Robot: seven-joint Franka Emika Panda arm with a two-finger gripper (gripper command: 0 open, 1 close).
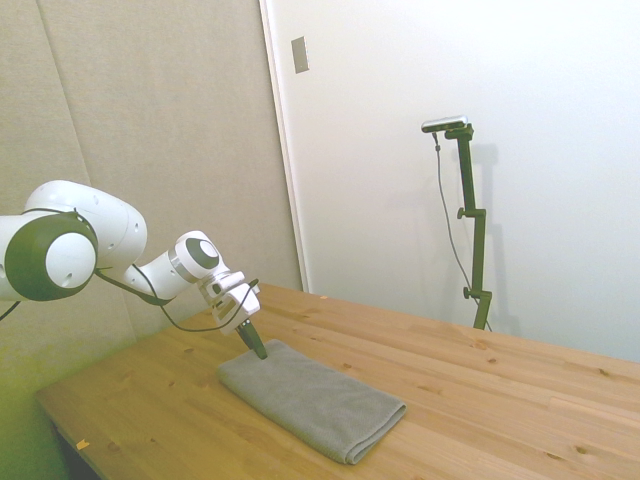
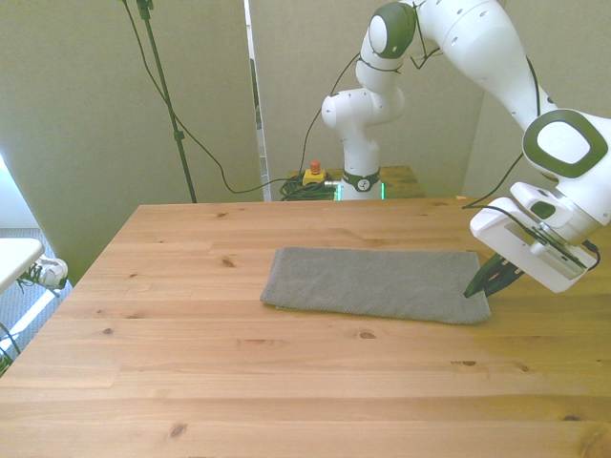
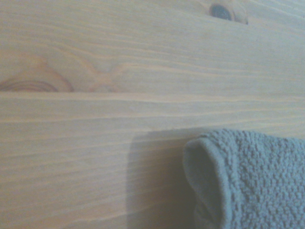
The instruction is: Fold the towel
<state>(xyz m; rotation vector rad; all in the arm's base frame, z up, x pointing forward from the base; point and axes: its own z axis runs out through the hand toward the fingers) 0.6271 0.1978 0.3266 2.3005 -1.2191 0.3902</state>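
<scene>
The grey towel (image 1: 312, 400) lies flat on the wooden table (image 1: 500, 390), folded into a long layered rectangle. In the front view the towel (image 2: 372, 283) runs across the table's middle. My gripper (image 1: 259, 351) points down at the towel's end nearest the arm. At the front view's right, the gripper (image 2: 475, 289) has its dark fingers drawn together on the towel's near corner. The wrist view shows that rounded, layered corner of the towel (image 3: 248, 176), slightly curled, on bare wood.
A yellow box with a red button (image 2: 313, 175) and cables sit behind the table's far edge, beside the robot's base. Grey wall panels stand behind the table (image 2: 286, 382).
</scene>
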